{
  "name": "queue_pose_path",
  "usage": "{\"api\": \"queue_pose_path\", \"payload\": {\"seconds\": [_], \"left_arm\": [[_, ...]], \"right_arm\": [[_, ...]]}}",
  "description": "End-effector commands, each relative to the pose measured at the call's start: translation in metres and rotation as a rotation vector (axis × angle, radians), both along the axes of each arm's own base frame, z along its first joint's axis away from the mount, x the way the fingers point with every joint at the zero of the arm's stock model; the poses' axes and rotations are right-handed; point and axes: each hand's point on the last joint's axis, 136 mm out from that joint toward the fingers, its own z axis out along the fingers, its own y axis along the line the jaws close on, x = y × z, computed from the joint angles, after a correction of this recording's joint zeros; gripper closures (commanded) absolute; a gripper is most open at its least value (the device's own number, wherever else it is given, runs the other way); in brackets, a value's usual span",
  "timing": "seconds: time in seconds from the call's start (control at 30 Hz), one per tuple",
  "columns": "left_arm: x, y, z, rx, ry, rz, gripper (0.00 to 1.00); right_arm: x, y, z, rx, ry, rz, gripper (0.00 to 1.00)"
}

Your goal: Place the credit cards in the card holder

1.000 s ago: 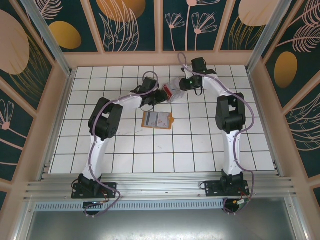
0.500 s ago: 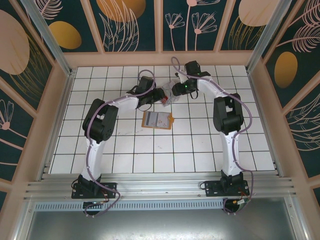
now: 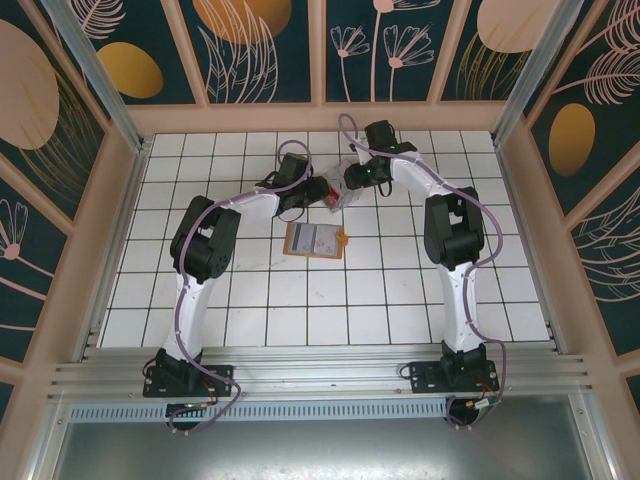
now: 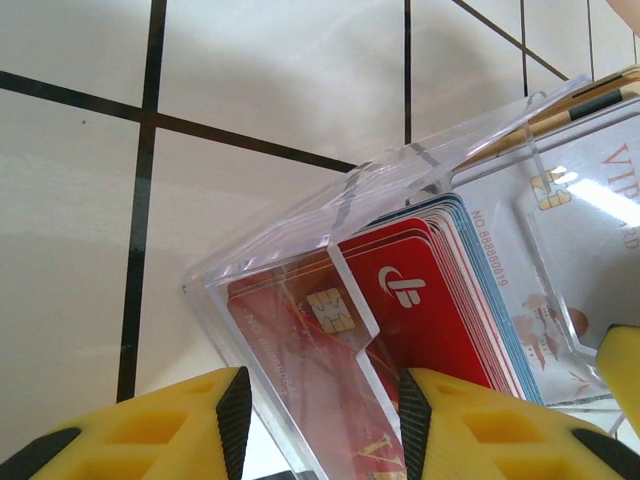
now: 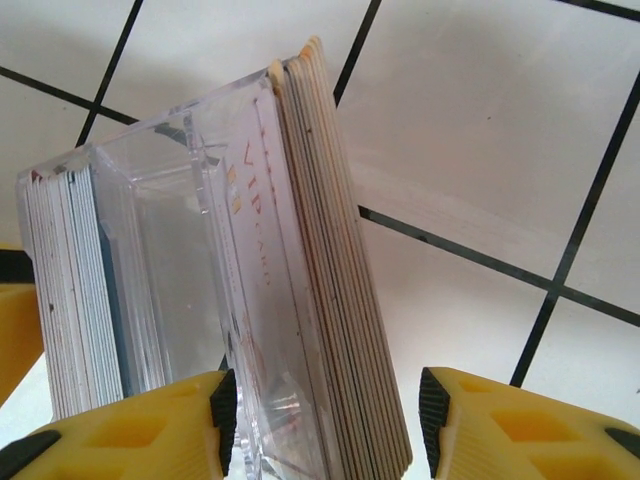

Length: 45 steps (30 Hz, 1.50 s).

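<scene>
The left gripper point(image 4: 320, 410), partly closed, clamps a corner of the clear plastic box point(image 4: 300, 240) that holds the credit cards point(image 4: 430, 300) (red ones foremost). The right gripper point(image 5: 325, 410) straddles the box's other end with its jaws slack. The card holder point(image 3: 315, 239) lies flat on the tiles, apart from both.

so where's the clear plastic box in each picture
top view: the clear box is small, above centre, toward the far side of the tiled table.
left wrist: it runs from centre to the right edge, with red cards inside.
right wrist: it is in the left half, seen edge-on.
shared landmark: the dark grid lines between the white tiles.
</scene>
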Motion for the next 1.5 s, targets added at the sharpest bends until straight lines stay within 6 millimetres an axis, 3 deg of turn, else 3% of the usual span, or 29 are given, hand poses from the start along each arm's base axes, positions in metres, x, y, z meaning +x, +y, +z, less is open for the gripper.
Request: {"api": "queue_pose_path", "payload": {"seconds": [0.0, 0.23, 0.4, 0.77, 1.47], "left_arm": [[-0.006, 0.012, -0.037, 0.045, 0.062, 0.02, 0.56], [-0.014, 0.02, -0.05, 0.056, 0.085, 0.03, 0.56], [-0.013, 0.019, -0.047, 0.047, 0.08, 0.028, 0.56], [-0.012, 0.017, -0.044, 0.04, 0.079, 0.022, 0.56], [-0.013, 0.014, -0.045, 0.028, 0.083, 0.015, 0.56]], "right_arm": [[0.017, -0.01, 0.011, -0.022, -0.053, -0.072, 0.47], [0.025, -0.023, 0.019, -0.044, -0.081, -0.12, 0.48], [0.027, -0.025, 0.023, -0.041, -0.09, -0.127, 0.49], [0.026, -0.022, 0.035, -0.02, -0.114, -0.115, 0.62], [0.027, -0.024, 0.048, -0.014, -0.151, -0.121, 0.63]]}}
